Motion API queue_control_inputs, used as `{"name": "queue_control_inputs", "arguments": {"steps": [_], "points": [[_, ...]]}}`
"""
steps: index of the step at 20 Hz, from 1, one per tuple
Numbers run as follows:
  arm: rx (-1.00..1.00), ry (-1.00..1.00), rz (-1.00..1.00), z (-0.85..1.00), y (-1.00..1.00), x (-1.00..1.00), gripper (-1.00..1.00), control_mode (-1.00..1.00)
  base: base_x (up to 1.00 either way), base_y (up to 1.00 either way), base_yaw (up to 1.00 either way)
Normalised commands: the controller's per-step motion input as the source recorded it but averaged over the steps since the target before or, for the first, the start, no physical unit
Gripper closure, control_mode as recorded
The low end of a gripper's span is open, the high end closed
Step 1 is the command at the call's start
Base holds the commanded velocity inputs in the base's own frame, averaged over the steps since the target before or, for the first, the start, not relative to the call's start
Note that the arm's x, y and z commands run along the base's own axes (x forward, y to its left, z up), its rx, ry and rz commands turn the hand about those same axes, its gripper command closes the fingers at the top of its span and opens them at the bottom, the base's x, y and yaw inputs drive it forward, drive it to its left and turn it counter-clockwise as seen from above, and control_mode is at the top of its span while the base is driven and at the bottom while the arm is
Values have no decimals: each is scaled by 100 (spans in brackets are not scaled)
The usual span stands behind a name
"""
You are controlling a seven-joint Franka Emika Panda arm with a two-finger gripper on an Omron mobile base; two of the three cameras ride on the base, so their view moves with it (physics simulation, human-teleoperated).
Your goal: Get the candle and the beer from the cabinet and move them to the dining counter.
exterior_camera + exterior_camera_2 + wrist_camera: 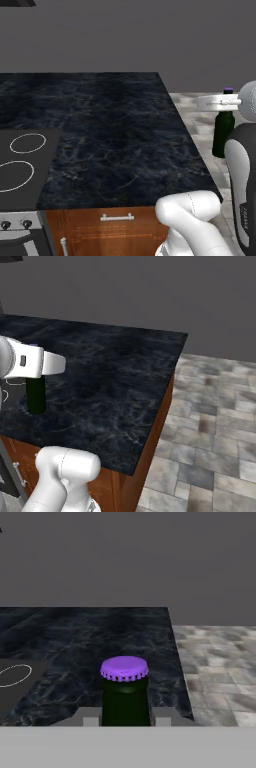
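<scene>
The pincer (125, 719) is clamped on the beer (125, 697), one finger on each side of the bottle's neck just under the purple cap (124, 668). In the hand view the bottle stands upright between the fingers, with the black marble worktop (75, 637) stretching out beyond it and the tiled floor (220, 667) to the right.

In the left base view the beer (223, 134) hangs from the hand off the worktop's (110, 135) right edge, seen against the floor. In the right base view the bottle's (36, 395) dark green body shows below the white hand, in front of the worktop (110, 376); whether it touches the marble I cannot tell.

The cooktop (22, 165) with its white rings sits in the worktop's left part, well apart from the bottle. Below the front edge are wooden drawers with a silver handle (117, 217).
</scene>
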Motion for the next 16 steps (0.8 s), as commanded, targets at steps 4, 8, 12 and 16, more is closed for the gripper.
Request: {"name": "queue_control_inputs", "arguments": {"steps": [4,8,12,16], "points": [[0,0,0,0,0,0,100,100,-12,-100,-8],[0,0,0,0,0,0,100,100,-20,-100,-26],[0,0,0,0,0,0,100,100,-13,-100,-41],[0,0,0,0,0,0,100,100,32,-100,-29]]}}
